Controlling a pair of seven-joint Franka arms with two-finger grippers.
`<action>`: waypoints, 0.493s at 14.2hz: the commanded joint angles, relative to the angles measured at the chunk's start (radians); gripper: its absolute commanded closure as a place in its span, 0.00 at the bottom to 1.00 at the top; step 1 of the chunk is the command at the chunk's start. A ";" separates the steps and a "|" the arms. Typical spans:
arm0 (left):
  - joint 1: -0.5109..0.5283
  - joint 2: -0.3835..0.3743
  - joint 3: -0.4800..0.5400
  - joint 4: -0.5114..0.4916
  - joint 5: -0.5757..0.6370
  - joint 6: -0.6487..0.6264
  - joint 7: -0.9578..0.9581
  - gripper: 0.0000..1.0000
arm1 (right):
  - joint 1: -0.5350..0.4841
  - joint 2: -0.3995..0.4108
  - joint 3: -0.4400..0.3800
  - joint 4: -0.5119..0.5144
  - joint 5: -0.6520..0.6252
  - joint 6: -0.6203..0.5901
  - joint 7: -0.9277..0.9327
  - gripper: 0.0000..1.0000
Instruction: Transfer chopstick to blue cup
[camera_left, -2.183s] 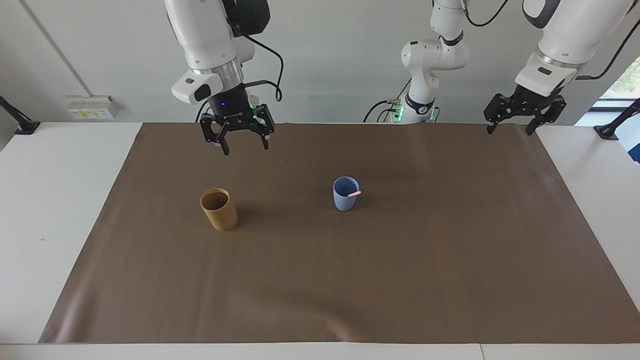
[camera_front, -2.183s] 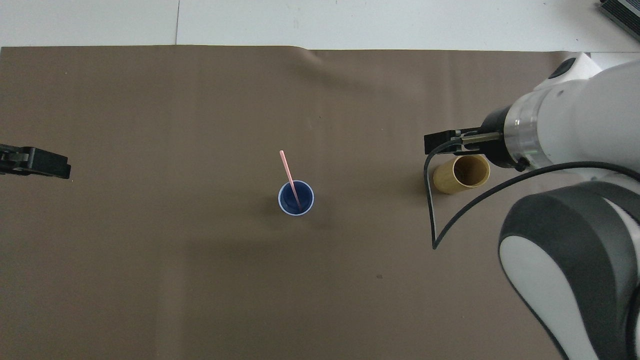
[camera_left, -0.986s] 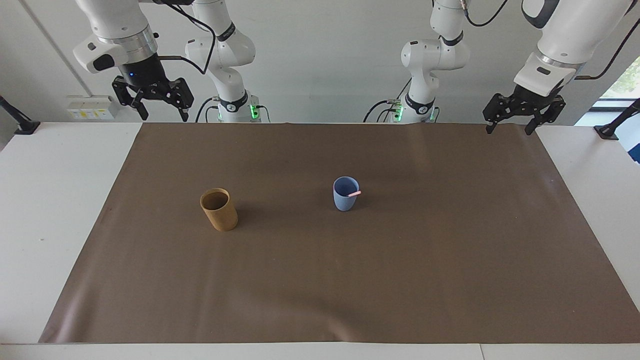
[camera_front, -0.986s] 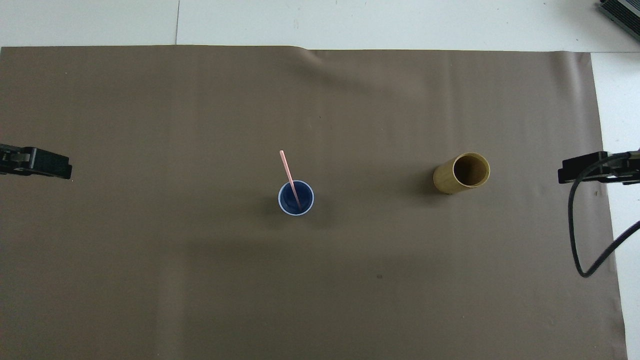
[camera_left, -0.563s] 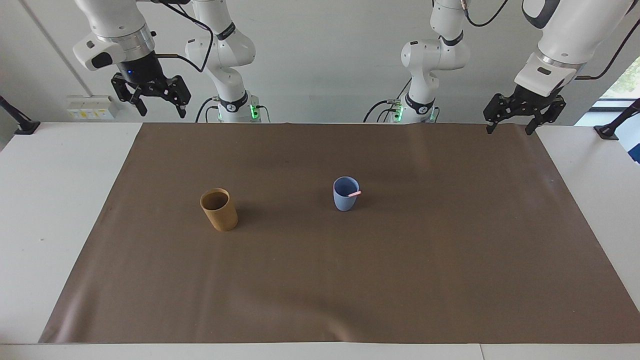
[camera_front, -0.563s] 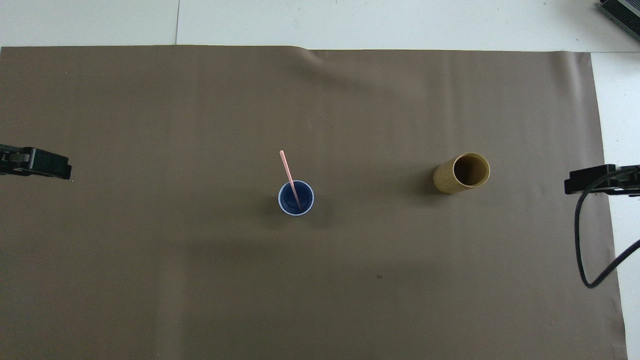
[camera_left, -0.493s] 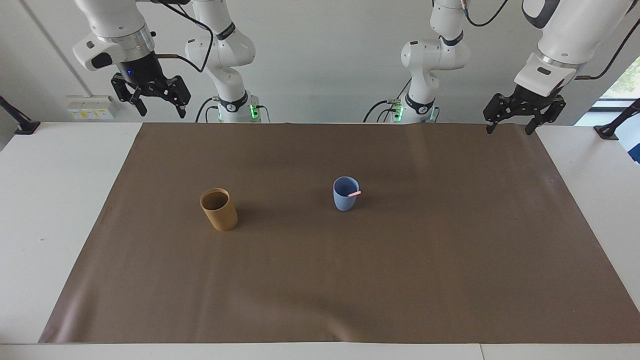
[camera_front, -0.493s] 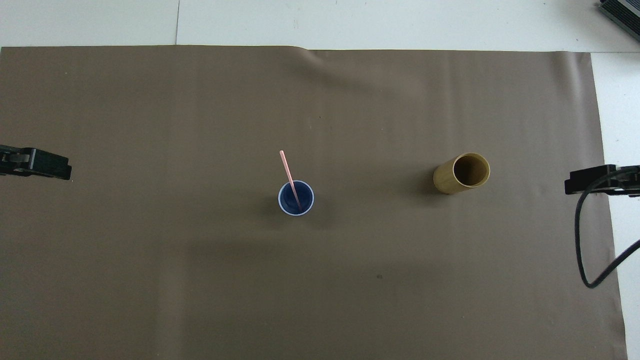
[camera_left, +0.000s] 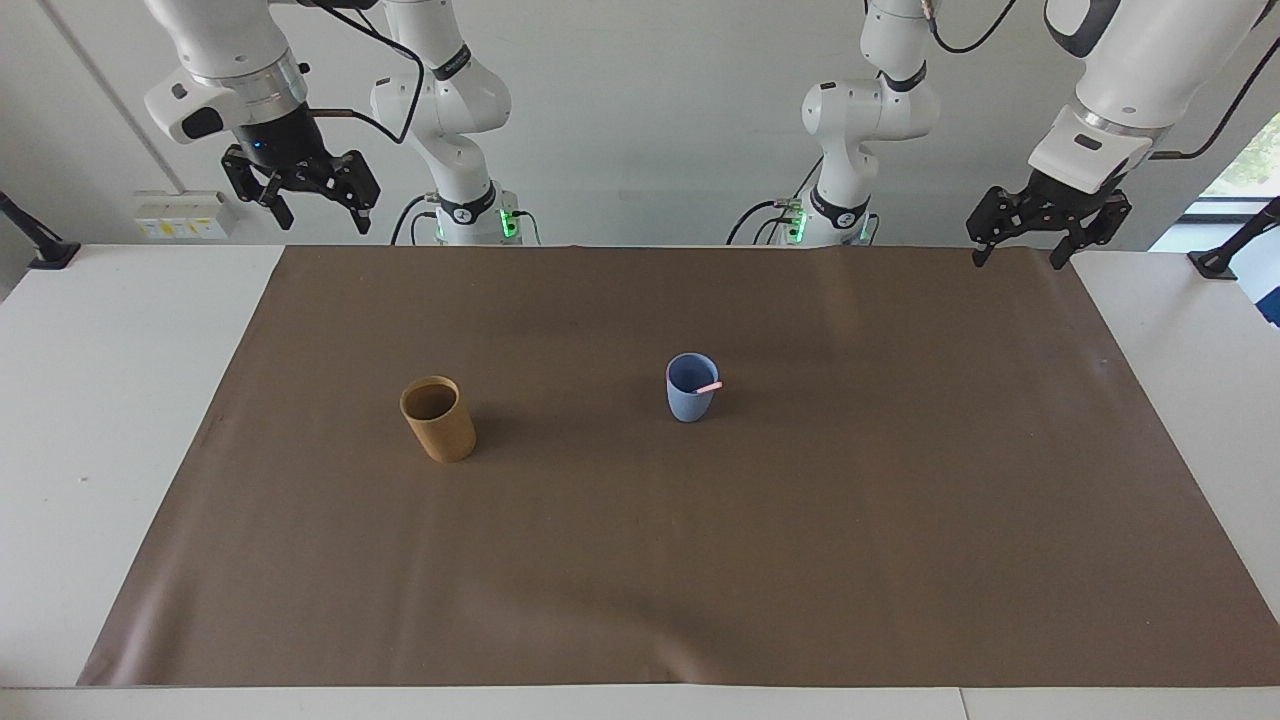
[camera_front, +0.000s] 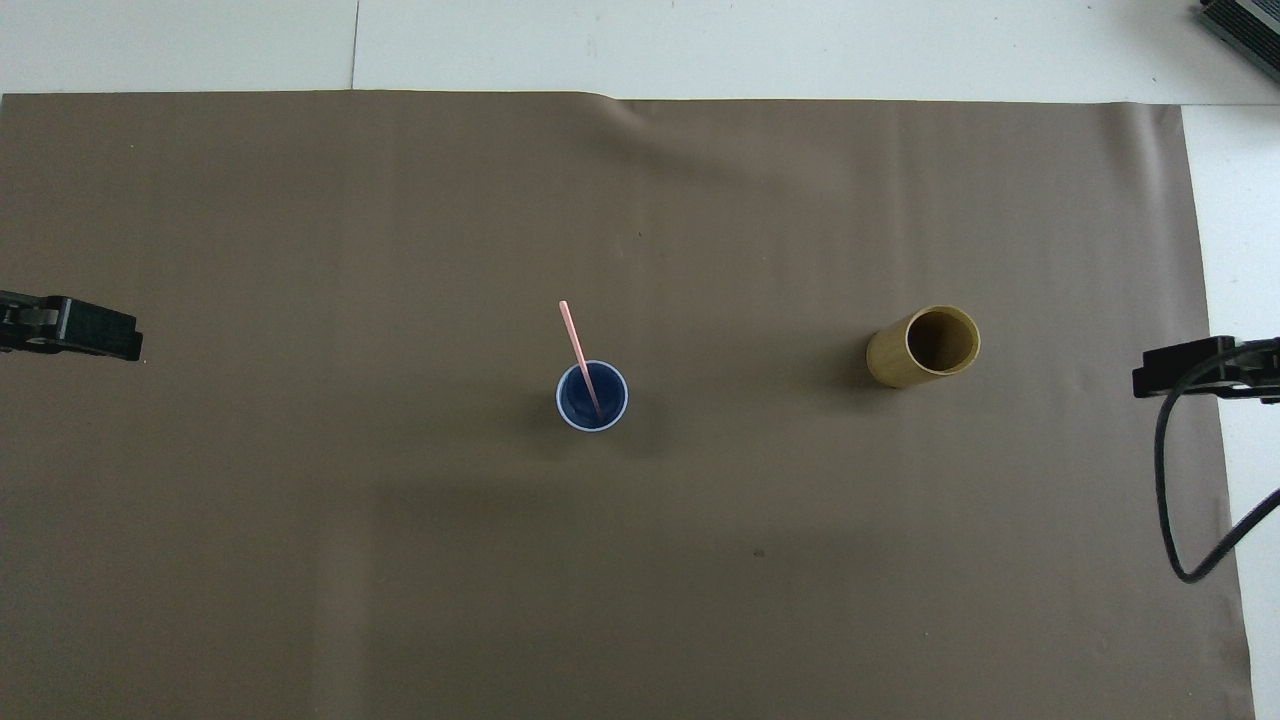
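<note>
- the blue cup (camera_left: 690, 388) (camera_front: 592, 396) stands upright near the middle of the brown mat (camera_left: 700, 560) (camera_front: 400, 560).
- a pink chopstick (camera_left: 709, 386) (camera_front: 578, 351) stands in the blue cup, with its lower end inside and its upper part leaning over the rim toward 11 o'clock in the overhead view.
- the tan cup (camera_left: 438, 418) (camera_front: 923, 346) stands upright on the mat, well apart from the blue cup at its 3 o'clock in the overhead view, toward the right arm's end of the table; nothing shows inside it.
- the right gripper (camera_left: 317, 212) hangs in the air over the mat's edge at the right arm's end, its two fingers spread apart and holding nothing.
- the left gripper (camera_left: 1017, 259) hangs high over the mat's edge at the left arm's end, its fingers likewise parted and bare.
- both grippers are well apart from the two cups.
</note>
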 joint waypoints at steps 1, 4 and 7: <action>0.012 -0.008 0.000 0.020 0.000 -0.044 0.014 0.00 | -0.022 0.005 0.012 0.012 -0.003 -0.003 -0.020 0.00; 0.012 -0.028 0.000 0.019 -0.026 -0.050 0.014 0.00 | -0.014 0.001 0.012 0.005 -0.003 0.000 -0.017 0.00; 0.011 -0.032 0.000 0.011 -0.035 -0.050 0.014 0.00 | -0.014 0.001 0.012 0.005 -0.002 0.000 -0.015 0.00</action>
